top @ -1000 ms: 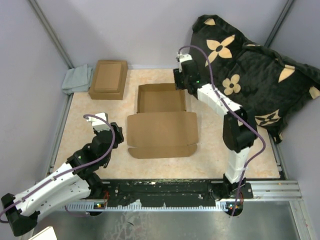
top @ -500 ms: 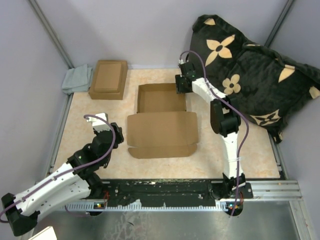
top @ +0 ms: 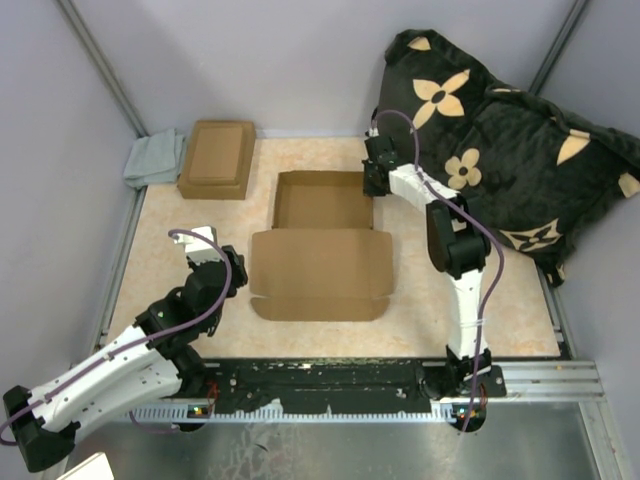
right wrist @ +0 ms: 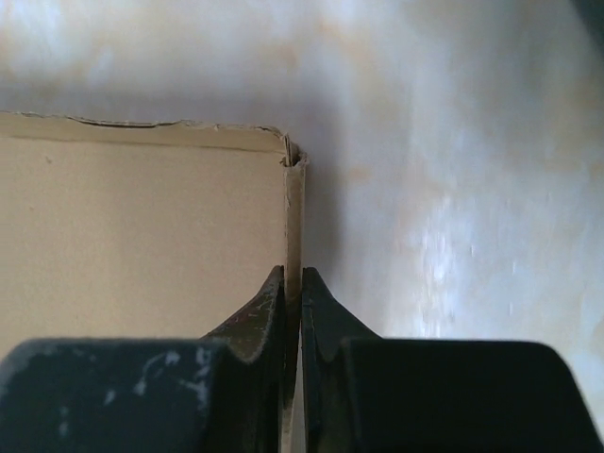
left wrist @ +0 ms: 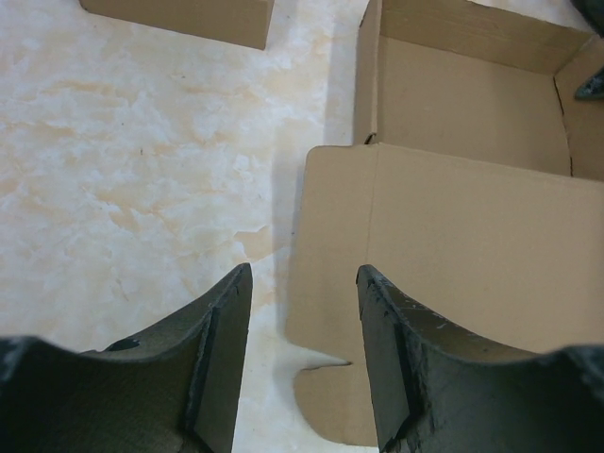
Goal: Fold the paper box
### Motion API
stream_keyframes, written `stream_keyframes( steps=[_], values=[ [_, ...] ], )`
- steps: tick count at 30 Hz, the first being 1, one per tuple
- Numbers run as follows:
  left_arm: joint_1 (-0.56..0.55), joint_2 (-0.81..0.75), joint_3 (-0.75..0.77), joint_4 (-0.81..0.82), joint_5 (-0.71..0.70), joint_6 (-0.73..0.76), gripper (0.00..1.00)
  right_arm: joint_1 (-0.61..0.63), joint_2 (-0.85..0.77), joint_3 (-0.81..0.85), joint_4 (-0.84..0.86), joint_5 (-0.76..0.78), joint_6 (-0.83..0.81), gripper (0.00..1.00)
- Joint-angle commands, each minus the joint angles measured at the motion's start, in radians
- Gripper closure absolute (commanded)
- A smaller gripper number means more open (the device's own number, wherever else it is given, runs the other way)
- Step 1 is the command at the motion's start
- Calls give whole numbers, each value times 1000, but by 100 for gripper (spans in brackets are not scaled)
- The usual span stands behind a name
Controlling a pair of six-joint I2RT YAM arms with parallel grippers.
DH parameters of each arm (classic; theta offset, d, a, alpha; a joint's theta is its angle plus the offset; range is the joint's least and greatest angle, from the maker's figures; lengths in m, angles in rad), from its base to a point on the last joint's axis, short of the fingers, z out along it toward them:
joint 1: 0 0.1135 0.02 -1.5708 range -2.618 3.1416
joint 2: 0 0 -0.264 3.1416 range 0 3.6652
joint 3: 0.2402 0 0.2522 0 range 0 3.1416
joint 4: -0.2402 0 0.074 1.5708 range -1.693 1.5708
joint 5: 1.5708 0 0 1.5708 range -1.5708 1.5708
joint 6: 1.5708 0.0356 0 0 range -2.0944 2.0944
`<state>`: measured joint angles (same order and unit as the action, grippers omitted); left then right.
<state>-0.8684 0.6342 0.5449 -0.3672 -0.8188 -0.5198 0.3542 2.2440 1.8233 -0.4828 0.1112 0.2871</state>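
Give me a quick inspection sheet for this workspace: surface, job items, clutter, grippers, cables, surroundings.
Surface: marbled beige table, no spills seen.
Job's things: paper box, tray walls upright, lid lying open and flat toward the arms.
Clutter: smaller cardboard box and grey cloth at far left; black flowered cushion at far right.
Grippers: left gripper open, empty, at the lid's left edge; right gripper pinched on the tray's right wall.
Cables: purple cable looped on each arm, no snag seen.
Surroundings: grey walls; metal rails along the table's edges, grey floor in front.
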Motion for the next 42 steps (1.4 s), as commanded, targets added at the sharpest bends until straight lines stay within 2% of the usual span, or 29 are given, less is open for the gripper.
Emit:
stream_keyframes(
  steps=[1,6,8,9,11,13,15,19,21,25,30,33,38,42],
  values=[
    [-2,-1,-4,17,-9,3,45,-8,-229,-283,111,-69,162,93],
    [-3,-5,-5,26,-6,7,45,-7,-457,-652,363,-258,376,85],
    [-2,-5,-6,28,-5,6,45,17,-547,-769,423,-302,457,78],
    [-3,-6,-5,28,-4,9,45,38,-601,-814,444,-308,472,69],
    [-2,-9,-5,27,-3,8,45,89,-697,-867,431,-267,460,34],
    [-2,-15,-6,27,-2,7,45,126,-756,-887,397,-246,409,24],
    [-2,-20,-8,28,0,7,45,133,-797,-879,352,-228,322,19],
    [-2,-25,-14,30,2,8,45,134,-823,-789,315,-102,95,18],
    [-2,-28,-13,26,-2,7,46,134,-785,-715,339,-161,-11,20],
    [-2,-43,0,4,-14,-3,46,147,-616,-508,309,-298,-157,27],
    [-3,-88,-1,2,1,-5,46,190,-405,-326,297,-327,-321,35],
    [-2,-94,-4,6,1,-4,46,244,-307,-207,229,-301,-436,37],
    [-3,-66,2,-5,-7,-9,46,320,-220,-127,185,-260,-551,37],
    [-2,-54,3,-6,-10,-10,46,345,-163,-73,156,-266,-566,36]
  ],
)
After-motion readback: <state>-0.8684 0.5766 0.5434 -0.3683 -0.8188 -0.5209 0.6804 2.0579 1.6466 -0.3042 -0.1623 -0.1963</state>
